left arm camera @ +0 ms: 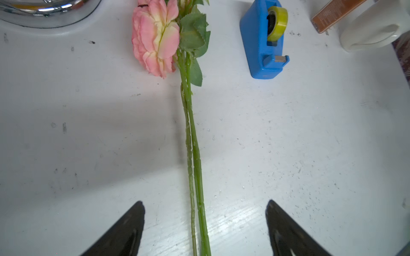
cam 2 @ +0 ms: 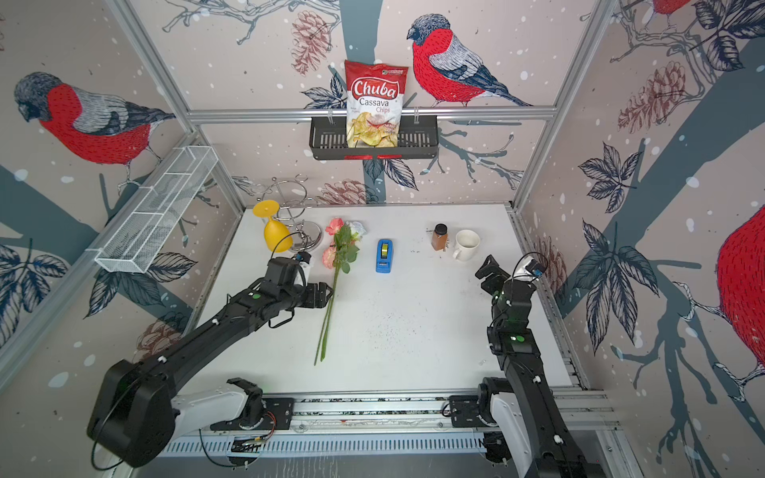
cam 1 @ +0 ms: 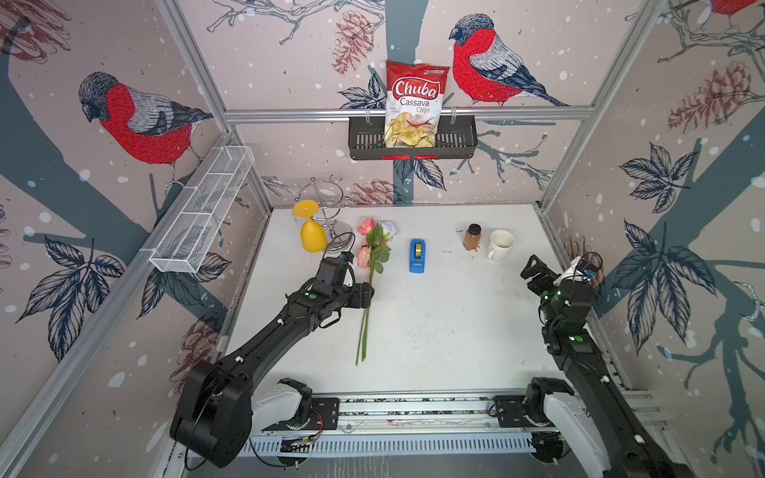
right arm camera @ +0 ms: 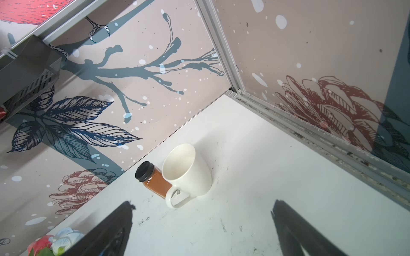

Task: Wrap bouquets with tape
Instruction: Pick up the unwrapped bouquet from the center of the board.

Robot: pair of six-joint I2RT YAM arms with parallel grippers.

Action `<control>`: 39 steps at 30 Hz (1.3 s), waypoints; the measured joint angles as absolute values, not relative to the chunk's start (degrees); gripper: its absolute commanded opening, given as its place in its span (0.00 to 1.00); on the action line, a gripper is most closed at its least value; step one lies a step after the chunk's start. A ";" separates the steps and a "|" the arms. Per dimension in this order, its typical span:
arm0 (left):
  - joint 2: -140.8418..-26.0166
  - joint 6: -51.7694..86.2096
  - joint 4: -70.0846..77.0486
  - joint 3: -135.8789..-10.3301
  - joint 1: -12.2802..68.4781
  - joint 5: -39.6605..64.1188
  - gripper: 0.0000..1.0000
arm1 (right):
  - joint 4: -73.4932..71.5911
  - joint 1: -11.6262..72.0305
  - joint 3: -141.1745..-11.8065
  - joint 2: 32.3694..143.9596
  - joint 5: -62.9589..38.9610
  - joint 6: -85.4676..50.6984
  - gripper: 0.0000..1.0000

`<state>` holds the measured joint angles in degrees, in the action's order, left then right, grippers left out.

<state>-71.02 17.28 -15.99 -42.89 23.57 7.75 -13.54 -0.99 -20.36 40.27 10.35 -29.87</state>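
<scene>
Tape dispenser (cam 1: 417,256) (cam 2: 384,256) (left arm camera: 264,44): stands upright on the white table (cam 1: 434,323). Blue, with a small yellowish roll set in its top.

Bouquet (cam 1: 374,265) (cam 2: 341,252) (left arm camera: 190,133): lies flat on the table just left of the tape dispenser, apart from it. Pink blooms and one white bloom sit level with the dispenser and farther back than it. Thin green stems run close together toward the front edge and end well nearer the front than the dispenser.

Left gripper (cam 1: 366,294) (cam 2: 327,294) (left arm camera: 204,202): reaches in from the left of the tape dispenser, nearer the front than it, at the middle of the stems. Fingers (left arm camera: 133,221) spread apart, one on each side of the two stems, with bare table showing between each finger and the stems. Grasps nothing. The fingertips do not touch the table.

Right gripper (cam 1: 532,267) (cam 2: 488,269) (right arm camera: 204,202): hangs well to the right of the tape dispenser, close to the side wall. Fingers released and wide apart, with only table between them.

Spice jar (cam 1: 472,237) (right arm camera: 153,179): brown with a black cap, right of the tape dispenser and slightly farther back.

Mug (cam 1: 501,244) (right arm camera: 186,170): white, just beside the jar on the side away from the dispenser. The two do not touch.

Yellow goblet (cam 1: 311,231): hangs upside down on a chrome rack (cam 1: 331,215), left of the tape dispenser beyond the bouquet.

Chips bag (cam 1: 415,103): stands in a black basket (cam 1: 455,140) on the wall behind and above the tape dispenser.
</scene>
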 measured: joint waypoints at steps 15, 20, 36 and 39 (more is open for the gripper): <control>-101.69 13.26 -19.90 -61.32 26.22 -1.67 0.45 | -13.39 -1.10 -19.59 38.26 8.99 -29.82 1.00; -104.68 13.13 -20.01 -62.72 26.22 -2.09 0.32 | -13.52 -1.08 -19.59 39.48 8.19 -29.82 1.00; -99.68 12.88 -20.78 -62.35 26.37 -4.08 0.00 | -13.58 -1.08 -20.01 39.90 6.76 -29.82 1.00; -94.67 11.90 -21.80 -63.31 26.37 -5.52 0.00 | -13.65 -1.08 -19.97 38.83 5.32 -29.82 1.00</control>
